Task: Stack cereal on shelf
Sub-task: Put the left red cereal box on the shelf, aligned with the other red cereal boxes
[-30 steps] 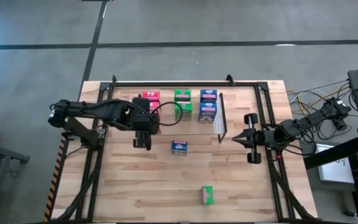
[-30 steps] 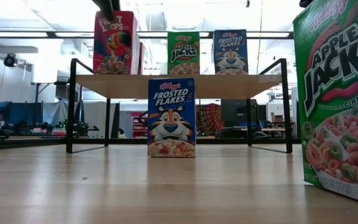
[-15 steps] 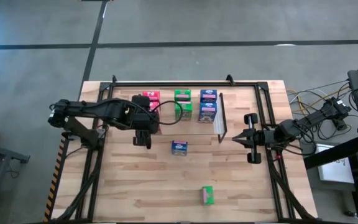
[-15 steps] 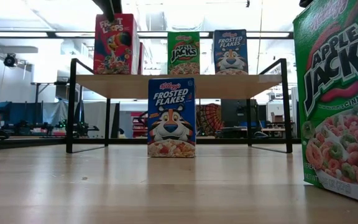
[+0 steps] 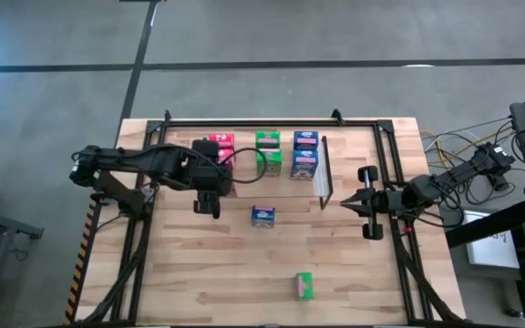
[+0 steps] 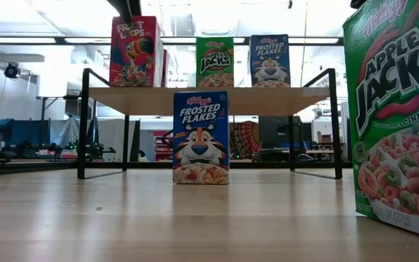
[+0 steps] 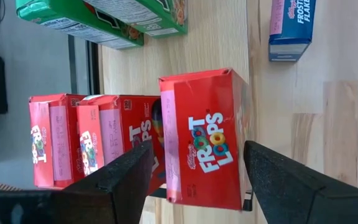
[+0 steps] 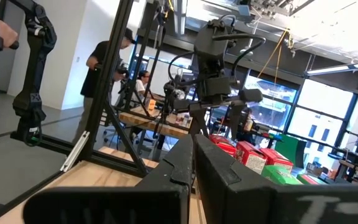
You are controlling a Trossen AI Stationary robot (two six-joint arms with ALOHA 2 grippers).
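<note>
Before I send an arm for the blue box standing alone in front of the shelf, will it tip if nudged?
Probably. The blue box stands upright on a narrow base, so a high push likely topples it. It looks like stiff, light cardboard, so a low squeeze should hold.

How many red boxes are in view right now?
3, all at the left end of the shelf, in one row front to back: front box, middle box, rear box. None appears hidden.

Legible print: "Froot Loops" on red box [image 7: 207, 146]; "Frosted Flakes" on blue box [image 6: 201, 137]; "Apple Jacks" on green box [image 6: 398, 109].
</note>
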